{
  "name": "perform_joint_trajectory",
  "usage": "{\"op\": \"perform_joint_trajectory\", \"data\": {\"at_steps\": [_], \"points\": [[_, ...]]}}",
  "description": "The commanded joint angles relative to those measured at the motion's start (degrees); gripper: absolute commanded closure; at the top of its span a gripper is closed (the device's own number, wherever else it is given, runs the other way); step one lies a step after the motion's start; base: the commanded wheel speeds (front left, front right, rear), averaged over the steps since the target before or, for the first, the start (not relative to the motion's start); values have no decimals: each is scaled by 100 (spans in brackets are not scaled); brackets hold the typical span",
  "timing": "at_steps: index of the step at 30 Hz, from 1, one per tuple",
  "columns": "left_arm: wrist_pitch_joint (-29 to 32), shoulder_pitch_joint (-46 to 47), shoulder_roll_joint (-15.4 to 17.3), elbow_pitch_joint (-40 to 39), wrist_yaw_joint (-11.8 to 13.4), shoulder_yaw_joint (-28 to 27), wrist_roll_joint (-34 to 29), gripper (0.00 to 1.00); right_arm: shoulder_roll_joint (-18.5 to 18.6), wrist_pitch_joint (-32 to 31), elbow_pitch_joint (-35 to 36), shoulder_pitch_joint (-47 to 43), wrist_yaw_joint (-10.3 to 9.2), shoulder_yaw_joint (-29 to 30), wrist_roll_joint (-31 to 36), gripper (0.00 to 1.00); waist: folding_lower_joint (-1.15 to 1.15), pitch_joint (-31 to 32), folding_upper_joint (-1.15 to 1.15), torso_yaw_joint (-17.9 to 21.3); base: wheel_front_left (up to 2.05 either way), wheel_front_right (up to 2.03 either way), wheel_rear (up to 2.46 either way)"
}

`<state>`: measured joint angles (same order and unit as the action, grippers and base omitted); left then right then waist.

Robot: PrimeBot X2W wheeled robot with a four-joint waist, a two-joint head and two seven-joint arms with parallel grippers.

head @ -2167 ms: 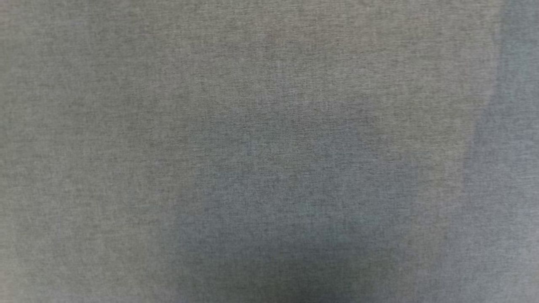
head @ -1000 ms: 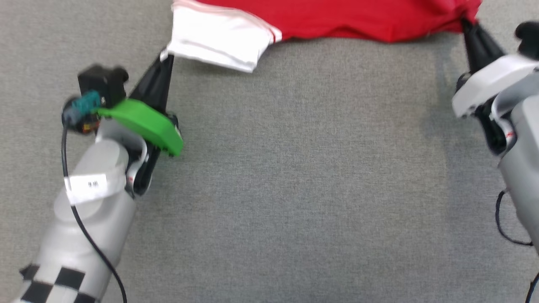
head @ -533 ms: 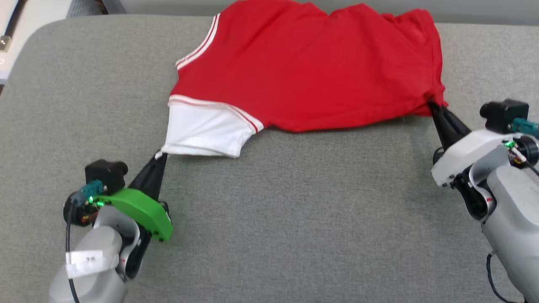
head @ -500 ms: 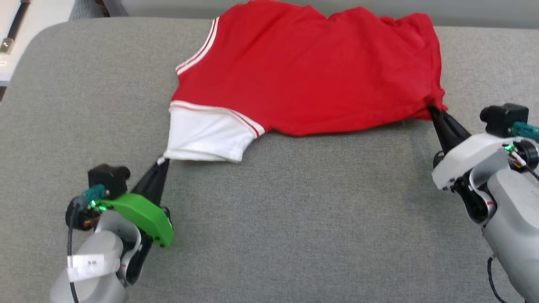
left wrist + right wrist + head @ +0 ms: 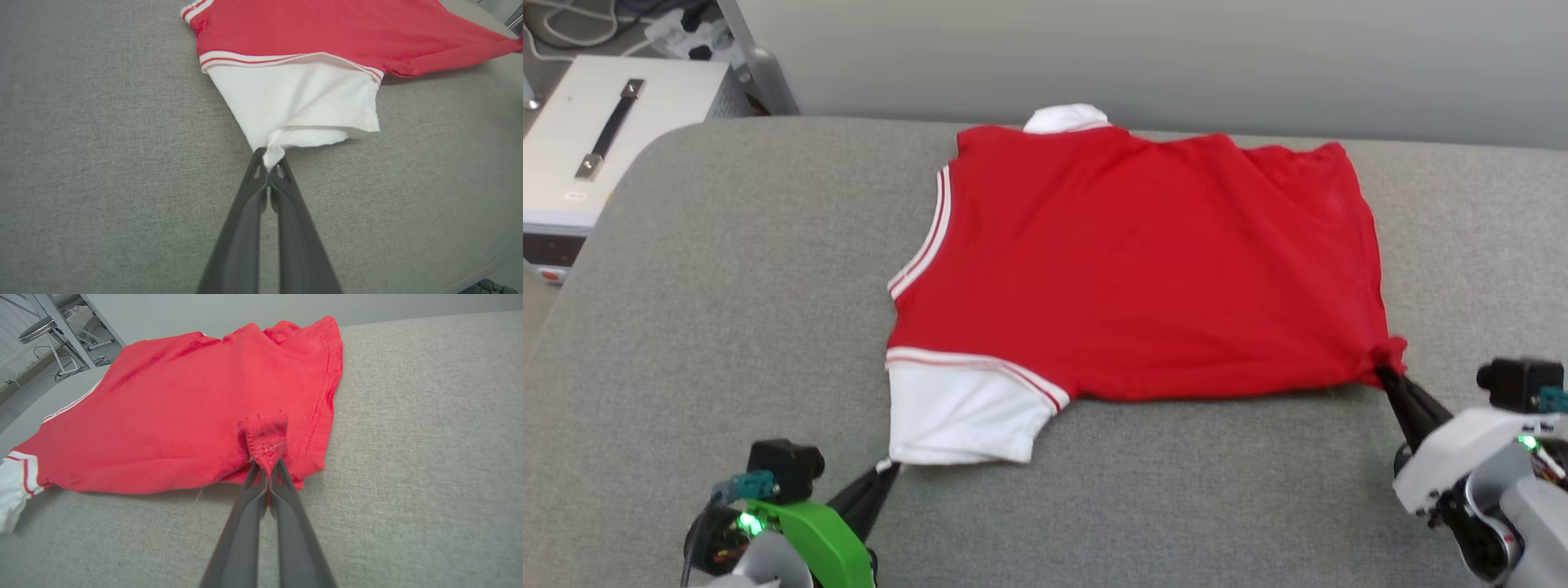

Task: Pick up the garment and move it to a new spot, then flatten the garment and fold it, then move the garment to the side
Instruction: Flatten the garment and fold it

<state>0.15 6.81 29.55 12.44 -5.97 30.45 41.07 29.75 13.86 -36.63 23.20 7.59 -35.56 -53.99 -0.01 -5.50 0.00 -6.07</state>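
Garment (image 5: pixel 1143 269) on grey table (image 5: pixel 727 286); left pincer (image 5: pixel 886 469) clamps sleeve (image 5: pixel 964 412), right pincer (image 5: pixel 1384 377) clamps hem (image 5: pixel 1395 353); white case (image 5: pixel 605 147) beside table.

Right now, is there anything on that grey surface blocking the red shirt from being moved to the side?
Nothing visible does. The grey surface is bare beside the garment. The left end effector pinches its white sleeve, the right end effector its red corner. A white box sits off the surface's left edge.

Matt cloth lying on rough cloth.
The garment (image 5: pixel 1143 269) is matt red knit with a smooth white sleeve (image 5: pixel 956 416); under it the surface (image 5: pixel 727 327) is coarse grey woven fabric; beside the sleeve, the left gripper (image 5: pixel 889 469) has smooth, matt dark plastic fingers (image 5: pixel 245 228).
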Motion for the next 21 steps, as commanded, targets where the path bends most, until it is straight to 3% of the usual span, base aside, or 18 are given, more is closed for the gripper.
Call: {"op": "perform_joint_trajectory", "data": {"at_steps": [1,16,21], "points": [[106,-182,82,-135,-35,27,96,100,79,-4,85,-203,-10,-35,-103,100,1,254,0,-11,0,0,0],[1460,-1520,946,-1645,-104,411,1221,100,776,-181,1374,-2063,-10,86,-1002,100,1,804,0,26,0,0,0],[1444,-1664,1152,-2040,-54,266,1346,100,1013,-142,1874,-2544,-10,371,-1056,100,1,754,0,42,0,0,0]]}}
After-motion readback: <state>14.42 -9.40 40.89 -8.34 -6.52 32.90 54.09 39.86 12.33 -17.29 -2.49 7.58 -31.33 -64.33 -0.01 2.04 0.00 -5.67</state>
